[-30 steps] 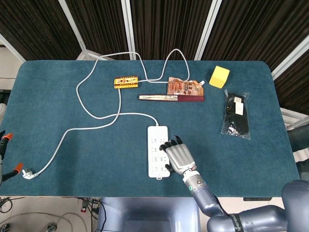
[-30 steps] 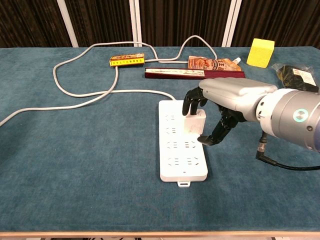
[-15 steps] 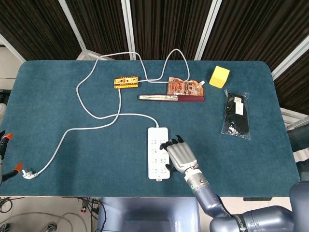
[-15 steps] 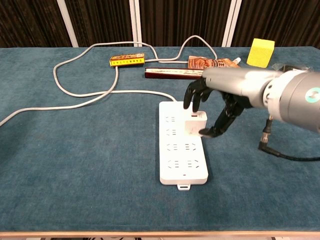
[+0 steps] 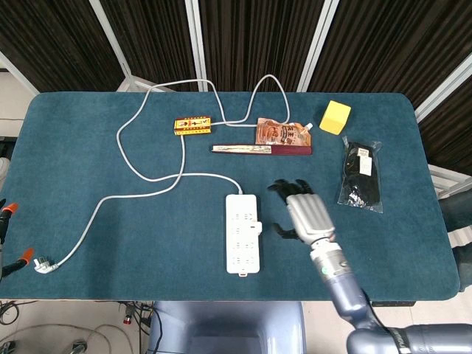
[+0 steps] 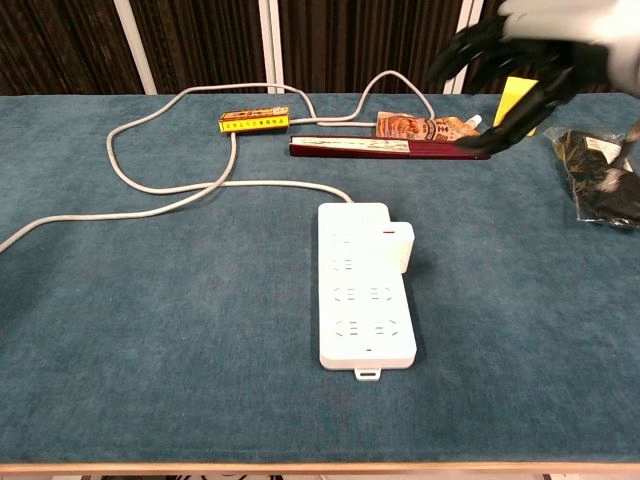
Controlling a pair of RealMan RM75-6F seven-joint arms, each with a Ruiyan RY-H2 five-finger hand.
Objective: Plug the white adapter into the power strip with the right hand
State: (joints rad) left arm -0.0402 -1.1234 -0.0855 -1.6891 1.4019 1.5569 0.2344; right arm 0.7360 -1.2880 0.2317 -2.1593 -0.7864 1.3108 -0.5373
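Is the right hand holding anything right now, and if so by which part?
Nothing. The right hand is lifted clear, fingers spread and empty; the white adapter sits in the power strip.

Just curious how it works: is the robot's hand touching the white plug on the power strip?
Apart. The chest view shows the right hand raised well above the white plug, which sits alone on the power strip.

Probably lab: curtained teal table point(image 5: 88, 243)

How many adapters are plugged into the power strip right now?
1: the white adapter sits on the power strip, right side near its cable end. No others visible.
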